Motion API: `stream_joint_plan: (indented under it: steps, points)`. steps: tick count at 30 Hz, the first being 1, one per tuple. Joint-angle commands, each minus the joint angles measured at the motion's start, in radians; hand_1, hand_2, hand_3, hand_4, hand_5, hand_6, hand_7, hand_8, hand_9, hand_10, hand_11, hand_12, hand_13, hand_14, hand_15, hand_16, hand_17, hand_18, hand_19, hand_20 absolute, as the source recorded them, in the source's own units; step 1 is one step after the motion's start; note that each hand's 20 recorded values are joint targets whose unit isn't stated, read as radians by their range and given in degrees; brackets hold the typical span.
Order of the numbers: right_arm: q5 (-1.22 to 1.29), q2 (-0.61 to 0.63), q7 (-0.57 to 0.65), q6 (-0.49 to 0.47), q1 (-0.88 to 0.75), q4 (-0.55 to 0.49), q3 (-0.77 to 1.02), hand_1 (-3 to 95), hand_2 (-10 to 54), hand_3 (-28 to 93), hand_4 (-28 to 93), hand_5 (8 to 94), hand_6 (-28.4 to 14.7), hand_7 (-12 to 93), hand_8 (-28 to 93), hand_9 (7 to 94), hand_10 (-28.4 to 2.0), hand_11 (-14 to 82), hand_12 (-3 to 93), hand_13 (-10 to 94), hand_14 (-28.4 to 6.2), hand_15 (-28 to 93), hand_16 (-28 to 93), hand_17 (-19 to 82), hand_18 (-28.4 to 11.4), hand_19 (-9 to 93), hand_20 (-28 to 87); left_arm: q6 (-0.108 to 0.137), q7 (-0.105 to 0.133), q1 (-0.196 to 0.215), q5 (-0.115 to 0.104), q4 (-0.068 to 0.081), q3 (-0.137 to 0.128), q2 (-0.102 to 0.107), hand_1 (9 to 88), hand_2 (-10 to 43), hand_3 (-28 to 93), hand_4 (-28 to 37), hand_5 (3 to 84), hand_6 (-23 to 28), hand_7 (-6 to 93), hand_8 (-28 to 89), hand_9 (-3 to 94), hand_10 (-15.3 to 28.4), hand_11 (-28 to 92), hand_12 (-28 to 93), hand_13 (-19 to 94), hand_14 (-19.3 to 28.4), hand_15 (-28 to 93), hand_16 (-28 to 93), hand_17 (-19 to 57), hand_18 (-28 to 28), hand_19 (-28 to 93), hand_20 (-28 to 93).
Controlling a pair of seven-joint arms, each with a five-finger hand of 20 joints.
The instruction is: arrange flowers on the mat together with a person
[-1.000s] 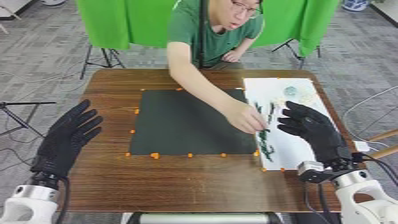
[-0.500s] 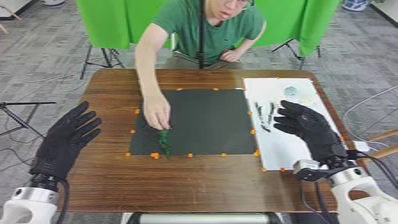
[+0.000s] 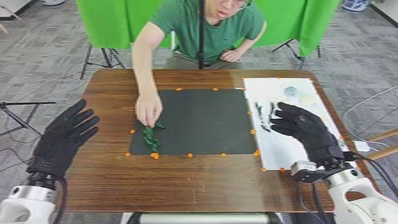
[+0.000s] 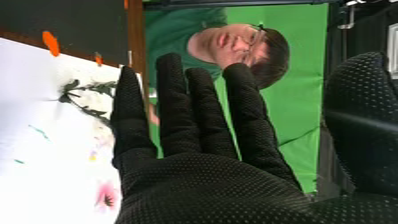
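One black-gloved left hand (image 3: 67,134) is open, empty; rightward in the head view, a person's hand (image 3: 148,106) touches a leafy green sprig (image 3: 151,140) by the black square mat's (image 3: 206,120) edge, its open stretch reaching toward the black-gloved right hand (image 3: 309,131), open, empty. Right wrist view: dark-green leafy stem (image 4: 68,90) beside its fingers (image 4: 133,120).

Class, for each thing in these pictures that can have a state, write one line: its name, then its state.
Left hand: open, raised
Right hand: open, raised
Person's hand: at the green sprig's upper end
Green sprig: lying on the dark mat
Dark mat: spread flat
White sheet: spread flat
Green cloth: hanging
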Motion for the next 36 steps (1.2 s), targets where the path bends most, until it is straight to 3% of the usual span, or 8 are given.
stream_joint_plan:
  steps: [1,6,10,16,21,26,32,36]
  points:
    - [-0.002,-0.001,0.0,0.006,-0.013,-0.006,0.001,19.8,-0.8,82,-24,38.6,-3.3,17,-9,38.9,-13.6,7.4,24.2,36,-11.5,17,33,12,-20.7,37,24,0.002,-0.014,-0.006,-0.005,0.008,0.001,0.009,30.9,-6.5,67,-26.3,31.3,3.4,14.7,-8,26.8,10.7,17,19,22,13.3,25,4,-8.5,21.2,42,10]
    - [-0.01,-0.007,-0.002,0.003,-0.017,-0.007,-0.001,19.8,-0.7,82,-24,38.6,-3.3,17,-9,38.9,-13.6,7.5,24.2,36,-11.5,17,33,12,-20.7,37,24,0.011,-0.013,0.02,-0.006,0.001,-0.003,-0.006,30.9,-6.5,67,-26.2,31.3,3.4,14.8,-8,26.8,10.8,17,19,22,13.2,25,4,-8.4,21.2,42,10]
    - [-0.008,-0.005,-0.008,0.013,-0.014,-0.009,0.005,19.9,-0.7,82,-24,38.6,-3.4,17,-9,38.9,-13.7,7.4,24.2,36,-11.5,17,33,12,-20.8,38,24,0.006,-0.015,-0.012,-0.006,0.011,0.009,0.009,30.8,-6.5,67,-26.2,31.3,3.4,14.8,-8,26.8,10.7,17,19,22,13.3,25,4,-8.5,21.2,42,10]
    - [-0.012,-0.008,-0.004,0.004,-0.01,-0.006,-0.002,19.9,-0.8,82,-24,38.5,-3.4,17,-8,38.9,-13.7,7.3,24.2,36,-11.5,17,33,12,-20.8,37,24,0.018,-0.014,0.019,-0.007,-0.002,0.0,-0.007,30.7,-6.4,67,-26.2,31.3,3.3,14.9,-8,26.8,10.7,17,19,22,13.2,25,4,-8.5,21.2,42,10]
    - [-0.011,-0.007,-0.013,0.008,-0.006,-0.005,0.007,19.9,-0.9,83,-24,38.5,-3.4,17,-8,39.0,-13.8,7.3,24.2,36,-11.5,17,33,12,-20.7,37,24,0.011,-0.013,-0.008,-0.006,0.007,0.008,0.008,30.7,-6.4,67,-26.2,31.3,3.3,14.9,-8,26.8,10.8,17,19,22,13.3,25,4,-8.4,21.2,42,10]
    - [-0.01,-0.011,-0.002,0.002,-0.01,-0.008,0.008,20.0,-0.9,83,-24,38.5,-3.4,17,-8,38.9,-13.7,7.3,24.2,36,-11.6,17,33,12,-20.8,37,24,0.021,-0.011,0.028,-0.006,-0.006,-0.008,-0.009,30.8,-6.4,67,-26.1,31.2,3.4,15.1,-8,26.8,10.7,17,19,22,13.2,25,4,-8.4,21.2,42,10]
    - [-0.009,0.0,-0.015,0.025,-0.004,-0.006,0.004,20.0,-0.8,83,-24,38.5,-3.3,17,-8,39.1,-13.7,7.4,24.2,36,-11.5,17,33,12,-20.8,38,24,0.016,-0.007,-0.008,-0.007,0.004,0.003,0.014,30.9,-6.5,67,-26.3,31.3,3.5,14.8,-8,26.8,10.8,17,19,22,13.3,25,4,-8.4,21.2,42,10]
    - [-0.012,0.02,-0.022,0.029,0.012,0.002,-0.01,20.1,-1.0,83,-24,38.8,-3.3,17,-8,39.9,-13.1,7.9,24.2,37,-11.5,17,33,12,-20.8,38,24,0.024,-0.004,0.029,-0.009,-0.006,-0.008,-0.008,30.8,-6.4,67,-26.2,31.3,3.4,14.9,-8,26.8,10.8,17,19,22,13.2,25,4,-8.4,21.2,42,10]
